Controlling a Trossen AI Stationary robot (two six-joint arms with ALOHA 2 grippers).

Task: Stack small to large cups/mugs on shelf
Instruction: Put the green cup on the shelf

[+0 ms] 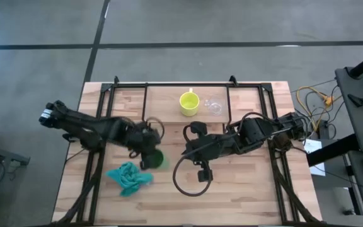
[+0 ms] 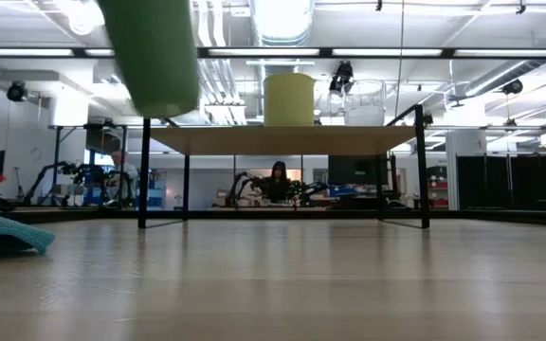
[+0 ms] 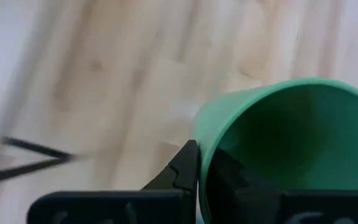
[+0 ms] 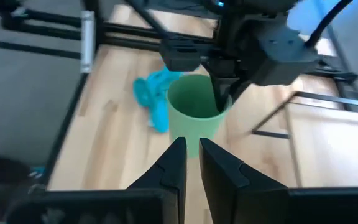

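Observation:
The green cup [image 1: 158, 159] is held in my left gripper [image 1: 149, 156], near the middle of the table. In the low view the green cup [image 2: 154, 52] hangs in the air, higher than the shelf top [image 2: 287, 140]. The yellow mug [image 1: 189, 103] and the clear glass cup [image 1: 214, 106] stand side by side on the shelf [image 1: 244, 94] at the far edge. My right gripper [image 4: 191, 158] is shut and empty. It points at the green cup [image 4: 194, 115] from the table's right, a short way off. My left gripper holds the green cup by its rim [image 3: 199, 134], with one finger [image 3: 184, 171] outside the wall and the other inside the cup. In the right wrist view the fingers come down onto the rim [image 4: 219, 107] from above. The cup is lifted clear, mouth up and slightly tilted.
A crumpled teal cloth [image 1: 129, 178] lies on the table, toward the near edge from the left gripper. A black cable loop [image 1: 188, 184] hangs under the right arm. The shelf's thin black legs [image 2: 144, 170] stand at the far side, and the yellow mug [image 2: 289, 99] and glass cup [image 2: 365, 102] are on top.

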